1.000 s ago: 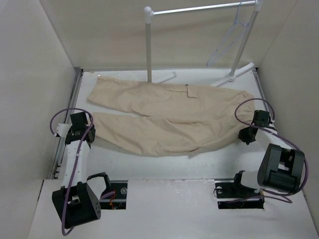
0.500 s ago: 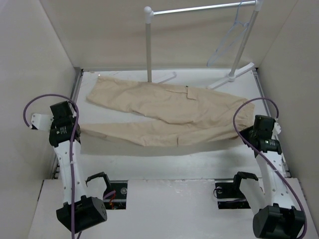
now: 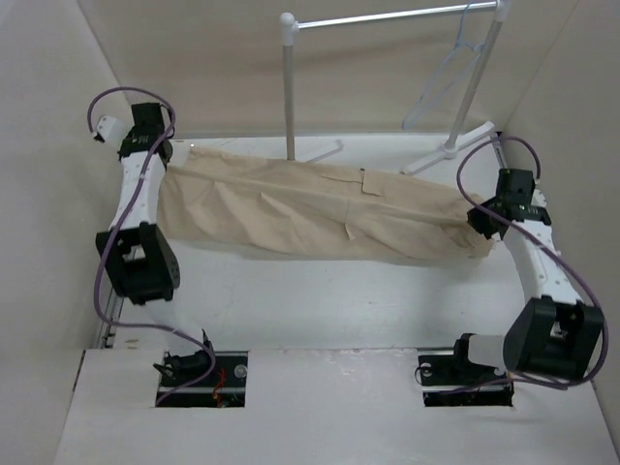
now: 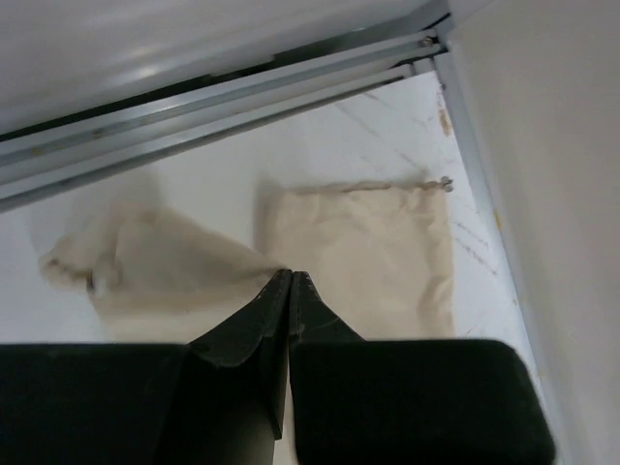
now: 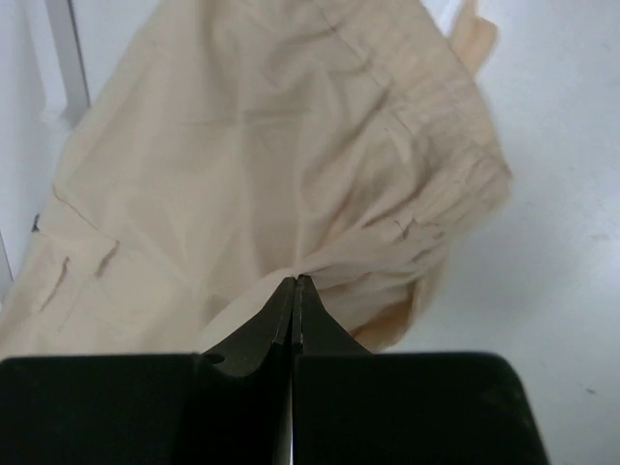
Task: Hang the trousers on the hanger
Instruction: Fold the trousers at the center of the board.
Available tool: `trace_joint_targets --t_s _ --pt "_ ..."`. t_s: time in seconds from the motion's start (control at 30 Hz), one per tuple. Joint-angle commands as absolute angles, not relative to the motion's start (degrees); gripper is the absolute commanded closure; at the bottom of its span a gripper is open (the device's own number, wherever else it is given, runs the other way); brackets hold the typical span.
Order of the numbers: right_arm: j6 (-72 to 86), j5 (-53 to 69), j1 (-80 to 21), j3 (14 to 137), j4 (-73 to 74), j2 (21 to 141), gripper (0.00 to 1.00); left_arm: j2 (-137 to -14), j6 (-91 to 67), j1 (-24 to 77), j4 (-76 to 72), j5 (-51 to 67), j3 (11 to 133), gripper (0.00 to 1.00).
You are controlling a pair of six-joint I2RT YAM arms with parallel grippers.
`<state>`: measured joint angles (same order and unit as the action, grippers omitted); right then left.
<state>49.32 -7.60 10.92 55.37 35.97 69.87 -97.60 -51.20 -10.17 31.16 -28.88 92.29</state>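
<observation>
The hanger [image 3: 438, 76] hangs behind the trousers [image 3: 320, 208], rightward.

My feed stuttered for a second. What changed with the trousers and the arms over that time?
The left end effector and right end effector, each shut on the trousers, rose and swung toward the far side. They carried the near leg over the far one, so the cloth is now doubled lengthwise instead of spread in a V. The hanger hangs on the rack as before.
</observation>
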Motion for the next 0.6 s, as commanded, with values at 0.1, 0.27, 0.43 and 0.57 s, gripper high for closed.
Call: trace_joint_targets --t_s 0.1,0.27,0.43,0.57 --pt "48.43 -9.15 12.17 72.66 31.02 88.47 1.0 -118.27 -47.2 -9.45 27.33 -29.01 119.84 1.0" --pt "48.87 -9.22 12.09 90.84 33.83 106.32 1.0 -134.63 -44.65 -9.01 25.32 -27.95 138.67 0.99" --pt "50.97 -10.02 11.56 103.52 36.65 118.02 1.0 -141.76 -44.47 -8.4 12.15 -23.39 141.23 0.97" --pt "51.77 -10.02 10.69 107.49 37.62 120.41 1.0 -145.37 -42.45 -6.9 4.67 -21.71 145.72 0.88"
